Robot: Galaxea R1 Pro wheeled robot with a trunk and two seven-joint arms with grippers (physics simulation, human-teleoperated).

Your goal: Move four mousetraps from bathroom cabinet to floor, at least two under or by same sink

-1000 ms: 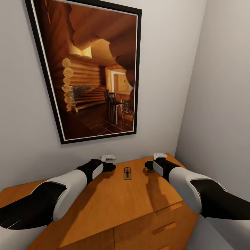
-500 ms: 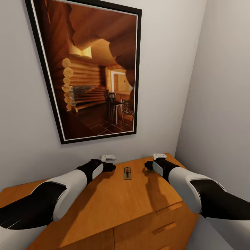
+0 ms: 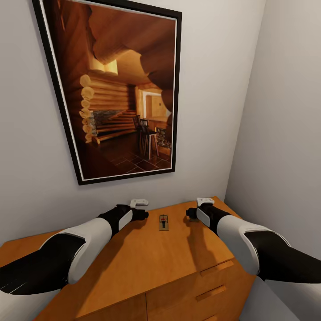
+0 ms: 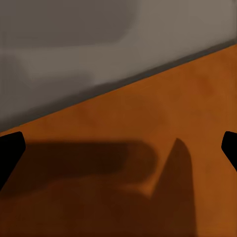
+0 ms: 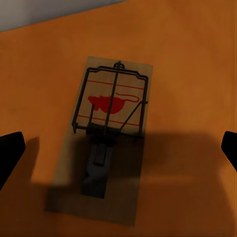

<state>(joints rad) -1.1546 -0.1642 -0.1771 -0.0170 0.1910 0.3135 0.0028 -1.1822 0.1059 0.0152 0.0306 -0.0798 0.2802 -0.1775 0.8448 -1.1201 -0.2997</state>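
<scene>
Mousetrap (image 3: 164, 222) flat on the cabinet (image 3: 147, 263) top, between both arms; a second mousetrap (image 5: 106, 140) beneath the spread right end effector (image 5: 118, 148). Left end effector (image 4: 118, 150) likewise spread.

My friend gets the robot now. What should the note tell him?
Left gripper: open, holding nothing, hovering over the cabinet top.
Right gripper: open, holding nothing, hovering above a mousetrap lying flat on the cabinet top.
One mousetrap lies on the cabinet top between the two grippers.
Done: nothing grasped yet.
Left: pick up the traps, set all four on the bathroom floor, two by the sink.
</scene>
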